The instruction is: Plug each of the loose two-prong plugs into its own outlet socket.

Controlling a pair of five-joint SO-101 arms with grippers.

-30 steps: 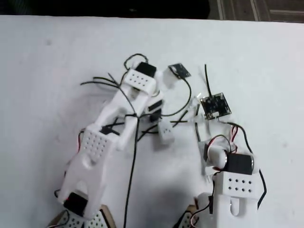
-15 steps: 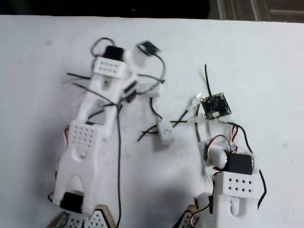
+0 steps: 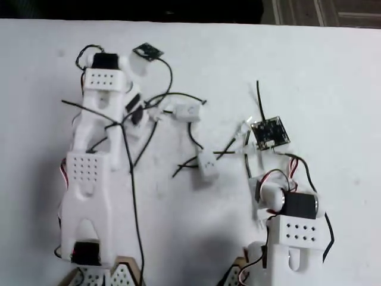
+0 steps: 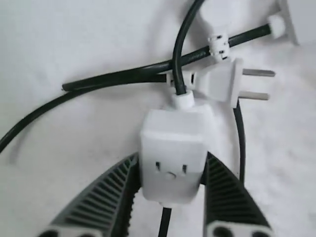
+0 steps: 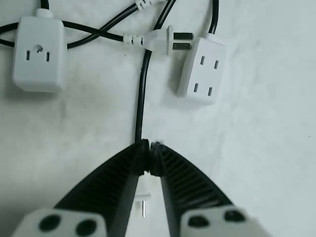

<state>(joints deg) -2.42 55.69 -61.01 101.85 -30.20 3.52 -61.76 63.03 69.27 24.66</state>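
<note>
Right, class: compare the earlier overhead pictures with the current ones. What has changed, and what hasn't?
The left arm swung left across the table, away from the middle. The left gripper grips a three-hole outlet block; the earlier pictures don't show when it took hold. The right gripper, shut above a plug, and the middle outlet block stayed put.

Bright, even light floods the white counter (image 3: 333, 71) in the high view, nearly washing it out; shadows fall faint and soft, perhaps from overhead lamps. The room beyond the counter's far edge lies dark.
</note>
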